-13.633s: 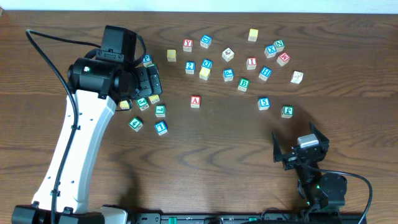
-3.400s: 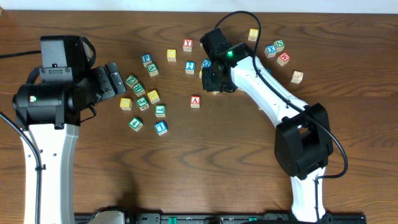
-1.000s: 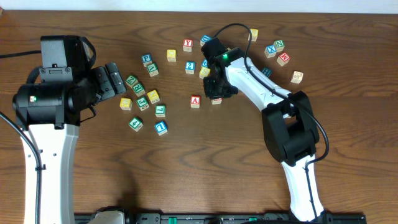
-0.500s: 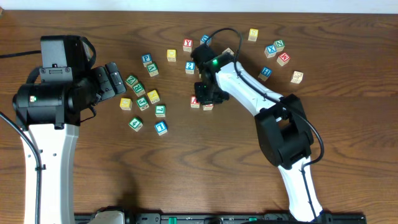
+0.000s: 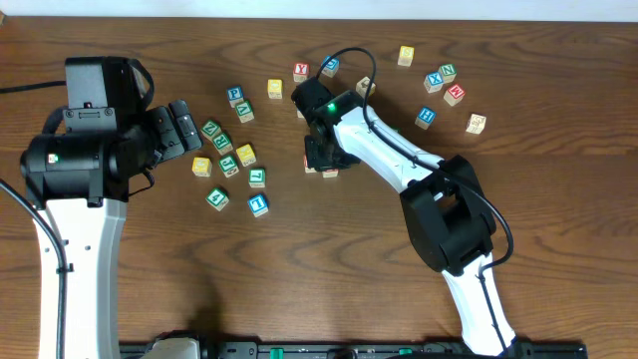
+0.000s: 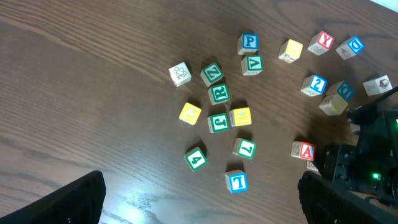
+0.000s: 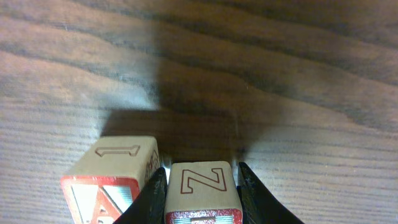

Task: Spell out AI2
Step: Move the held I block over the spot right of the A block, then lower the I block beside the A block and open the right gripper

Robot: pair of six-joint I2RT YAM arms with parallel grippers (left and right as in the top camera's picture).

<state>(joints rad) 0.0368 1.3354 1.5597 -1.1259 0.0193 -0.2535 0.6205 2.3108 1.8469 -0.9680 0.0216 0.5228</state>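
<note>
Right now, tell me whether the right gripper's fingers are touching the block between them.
Touching. The right wrist view shows both fingers pressed flush against the sides of the Z block, with no gap visible.

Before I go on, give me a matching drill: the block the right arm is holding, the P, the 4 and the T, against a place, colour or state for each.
Things:
1. held block
2. P block
3. 4 block
4. T block

Descriptions:
A. green, at the cluster's lower left
B. blue, lowest block in the left wrist view
C. clamped in the right gripper, beside the A block
D. blue, just above a green block at the cluster's top

Pairs: 1-C, 2-D, 3-A, 4-B.
</note>
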